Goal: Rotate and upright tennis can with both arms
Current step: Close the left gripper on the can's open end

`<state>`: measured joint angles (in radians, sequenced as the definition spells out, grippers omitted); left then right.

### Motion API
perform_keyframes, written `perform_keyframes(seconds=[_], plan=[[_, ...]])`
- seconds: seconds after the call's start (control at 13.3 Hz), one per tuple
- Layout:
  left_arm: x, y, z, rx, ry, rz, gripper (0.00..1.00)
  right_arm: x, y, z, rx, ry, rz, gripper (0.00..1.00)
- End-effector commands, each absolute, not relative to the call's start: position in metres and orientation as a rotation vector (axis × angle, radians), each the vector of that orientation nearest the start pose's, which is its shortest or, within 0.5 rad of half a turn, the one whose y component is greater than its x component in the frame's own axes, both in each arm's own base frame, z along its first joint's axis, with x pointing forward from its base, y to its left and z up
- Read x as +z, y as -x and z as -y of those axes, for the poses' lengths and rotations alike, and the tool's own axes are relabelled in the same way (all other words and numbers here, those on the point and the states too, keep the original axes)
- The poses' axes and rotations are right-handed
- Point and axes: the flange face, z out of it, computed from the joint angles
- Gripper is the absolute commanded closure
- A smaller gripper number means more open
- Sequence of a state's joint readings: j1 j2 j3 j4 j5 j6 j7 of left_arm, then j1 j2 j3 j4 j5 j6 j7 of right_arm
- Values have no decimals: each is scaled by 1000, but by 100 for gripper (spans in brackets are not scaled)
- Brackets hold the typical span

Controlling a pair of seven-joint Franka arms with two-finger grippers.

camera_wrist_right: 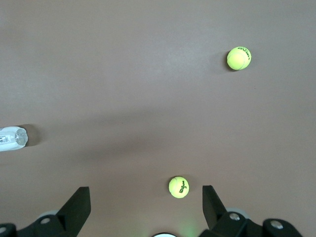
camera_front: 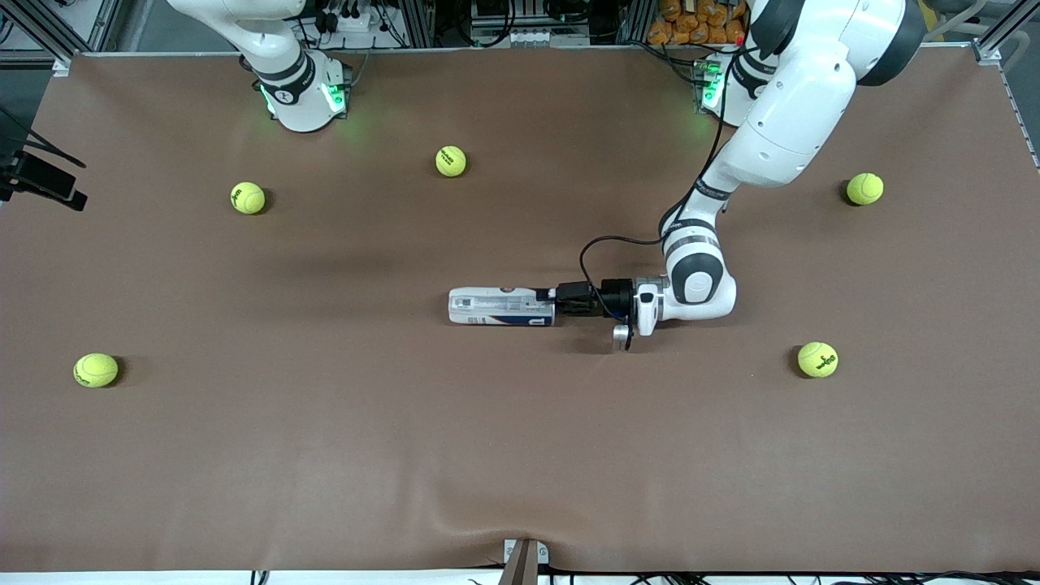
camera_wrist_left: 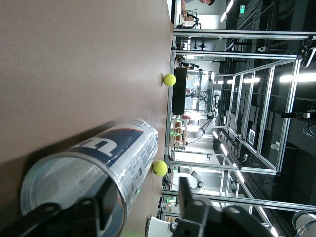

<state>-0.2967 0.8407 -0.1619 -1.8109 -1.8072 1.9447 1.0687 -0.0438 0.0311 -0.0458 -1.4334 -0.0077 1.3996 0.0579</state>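
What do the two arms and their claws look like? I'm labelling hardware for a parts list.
Both arms are glossy white jointed shells with dark grey joint caps and black bands bearing small white lettering. Their round bases glow green. The left arm carries a black cable looping down to its wrist and ends in a black two-finger left claw. The right claw shows black angular fingers with silvery screws.

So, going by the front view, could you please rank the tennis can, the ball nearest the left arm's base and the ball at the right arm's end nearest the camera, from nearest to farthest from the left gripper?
1. The tennis can, lying on its side at the left gripper.
2. The ball near the left arm's base, at that arm's end of the table.
3. The ball at the right arm's end, low in the view.
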Motion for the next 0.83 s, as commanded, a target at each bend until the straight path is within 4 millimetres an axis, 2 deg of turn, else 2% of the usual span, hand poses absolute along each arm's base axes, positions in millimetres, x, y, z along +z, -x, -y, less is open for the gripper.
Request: perform_keyframes(seconds=[0.0, 0.08, 0.15, 0.45, 0.6, 0.75], plan=[[96, -533, 337, -38, -1668, -26, 85, 664, -542, 53, 85, 3147, -248, 0], [97, -533, 337, -37, -1668, -24, 97, 664, -542, 53, 88, 3147, -248, 0], [98, -534, 337, -36, -1667, -23, 100, 664, -542, 51, 83, 3151, -237, 0], [108, -541, 340, -27, -1659, -16, 100, 667, -542, 51, 77, 3156, -136, 0], [120, -550, 344, -37, -1646, -32, 100, 667, -542, 51, 77, 3156, -131, 0], [142, -560, 355, -62, -1622, -50, 100, 667, -542, 50, 76, 3155, -133, 0]])
